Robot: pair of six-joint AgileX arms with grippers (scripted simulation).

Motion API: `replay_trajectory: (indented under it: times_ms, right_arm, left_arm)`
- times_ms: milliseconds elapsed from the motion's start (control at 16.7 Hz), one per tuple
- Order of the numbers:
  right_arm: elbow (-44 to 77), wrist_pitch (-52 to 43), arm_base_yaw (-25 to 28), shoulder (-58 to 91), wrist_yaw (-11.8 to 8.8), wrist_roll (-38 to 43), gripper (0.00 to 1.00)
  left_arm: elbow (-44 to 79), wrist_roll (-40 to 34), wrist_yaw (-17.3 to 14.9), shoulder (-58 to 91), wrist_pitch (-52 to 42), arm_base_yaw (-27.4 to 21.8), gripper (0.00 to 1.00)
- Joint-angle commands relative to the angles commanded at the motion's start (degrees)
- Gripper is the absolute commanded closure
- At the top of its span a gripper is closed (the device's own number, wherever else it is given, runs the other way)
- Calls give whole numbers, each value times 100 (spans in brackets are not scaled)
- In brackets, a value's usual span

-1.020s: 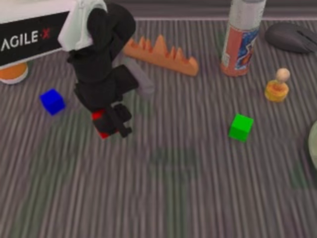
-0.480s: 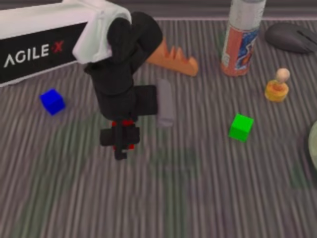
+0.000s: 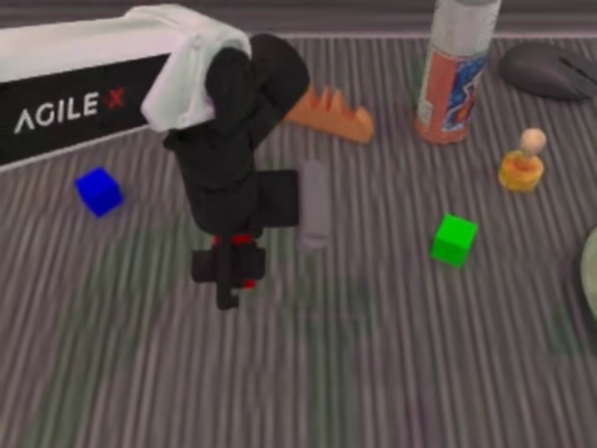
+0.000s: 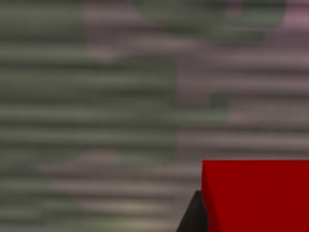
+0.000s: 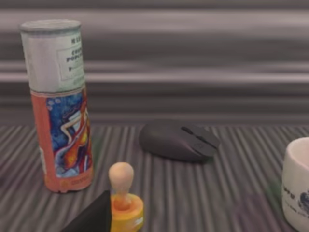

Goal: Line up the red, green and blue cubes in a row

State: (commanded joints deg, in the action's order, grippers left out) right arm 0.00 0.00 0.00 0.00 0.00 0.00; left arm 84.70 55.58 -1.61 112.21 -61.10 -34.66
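Behind left hand [image 3: 227,271]: orange comb [image 3: 328,110]

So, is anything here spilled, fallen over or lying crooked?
Nothing stands out. The can and the wooden peg toy stand upright, and the blue cube and green cube sit flat on the table. The left gripper holds the red cube.

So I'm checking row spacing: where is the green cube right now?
In the top view the green cube sits alone right of centre, right of the left pincer holding the red cube, below the orange-based can.
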Motion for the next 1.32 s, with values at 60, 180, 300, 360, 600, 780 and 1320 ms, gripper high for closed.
replay_trajectory:
  times_ms: [60,180,300,360,600,780,1320]
  right_arm:
    - [0,0,0,0,0,0,0]
    - [0,0,0,0,0,0,0]
    - [0,0,0,0,0,0,0]
    - [0,0,0,0,0,0,0]
    - [0,0,0,0,0,0,0]
    - [0,0,0,0,0,0,0]
    - [0,0,0,0,0,0,0]
  left_arm:
    - [-118,-3,-2,58,185,0,100]
    - [-396,-12,-5,203,632,1,100]
    - [-653,-13,-5,339,1025,-6,100]
    - [-738,-9,-5,388,1141,-12,100]
    - [-785,-4,-5,417,1200,-17,100]
    - [-785,-4,-5,417,1200,-17,77]
    - [-785,-4,-5,417,1200,-17,10]
